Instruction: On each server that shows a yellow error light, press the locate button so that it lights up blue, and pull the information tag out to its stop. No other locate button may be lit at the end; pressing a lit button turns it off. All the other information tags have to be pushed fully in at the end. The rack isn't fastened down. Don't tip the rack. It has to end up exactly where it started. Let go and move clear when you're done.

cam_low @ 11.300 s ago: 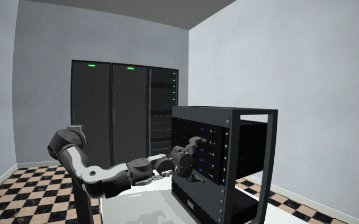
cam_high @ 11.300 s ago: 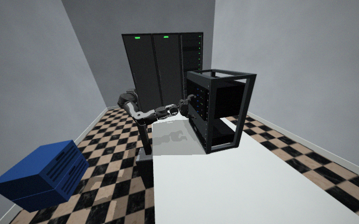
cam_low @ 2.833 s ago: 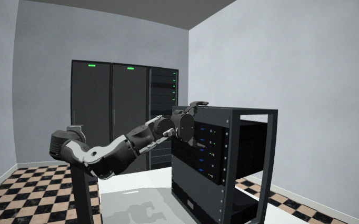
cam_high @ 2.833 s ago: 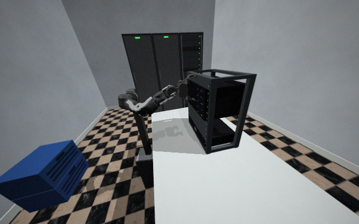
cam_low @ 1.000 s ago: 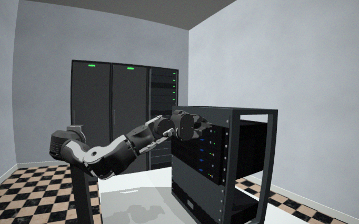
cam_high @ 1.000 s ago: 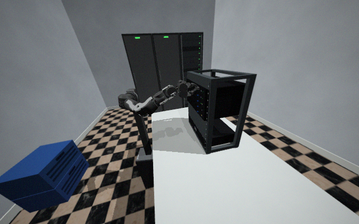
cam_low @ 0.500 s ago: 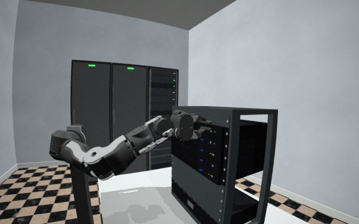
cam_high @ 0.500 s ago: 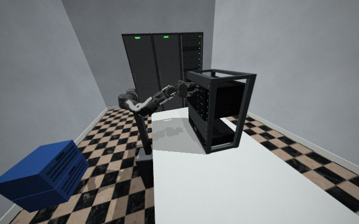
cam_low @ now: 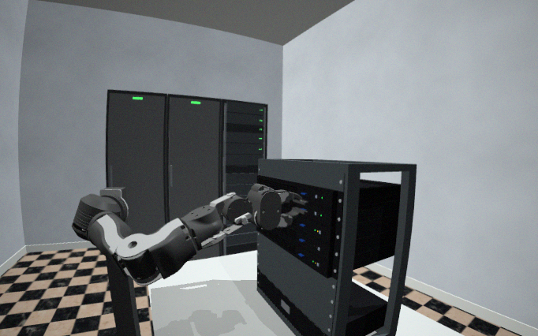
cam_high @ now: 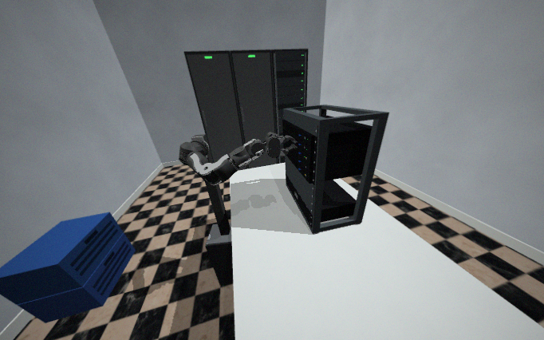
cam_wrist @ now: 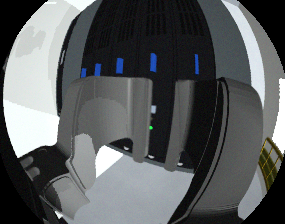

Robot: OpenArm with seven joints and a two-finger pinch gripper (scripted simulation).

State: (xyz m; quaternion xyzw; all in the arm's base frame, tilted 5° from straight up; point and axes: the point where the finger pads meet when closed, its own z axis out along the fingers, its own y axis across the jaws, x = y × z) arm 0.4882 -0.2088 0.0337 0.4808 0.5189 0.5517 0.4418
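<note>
The gripper (cam_high: 296, 145) (cam_low: 305, 206) (cam_wrist: 162, 124), parted only narrowly, points at the rack (cam_high: 317, 168) (cam_low: 346, 233) (cam_wrist: 233, 55); blue tags (cam_low: 301, 240) (cam_wrist: 119, 65) show below it in the exterior view.

Desk (cam_high: 308, 274) (cam_low: 208, 300) white. Rack (cam_high: 317, 177) (cam_low: 346, 233) dark slate grey; servers (cam_high: 308, 152) (cam_low: 325, 208) black. Tags (cam_low: 301, 240) (cam_wrist: 153, 62) blue. Status lights on servers: top two green (cam_low: 321, 215) (cam_wrist: 151, 128), third and bottom green plus yellow (cam_low: 317, 231). Fingers (cam_high: 292, 144) (cam_low: 304, 205) grey. Arm (cam_high: 219, 167) (cam_low: 170, 241) dark grey, white panels. Floor (cam_high: 155, 236) (cam_low: 46, 288): checkerboard, black marbled squares against tan. Cabinets (cam_high: 214, 92) (cam_low: 137, 150) near-black, bright green lights (cam_high: 207, 57) (cam_low: 137, 98). Box (cam_high: 50, 249) saturated blue, dark parallel slots. Walls (cam_high: 434, 84) (cam_low: 409, 91) mottled blue-grey; skirting (cam_high: 139, 184) (cam_low: 0, 266) pale grey.
</note>
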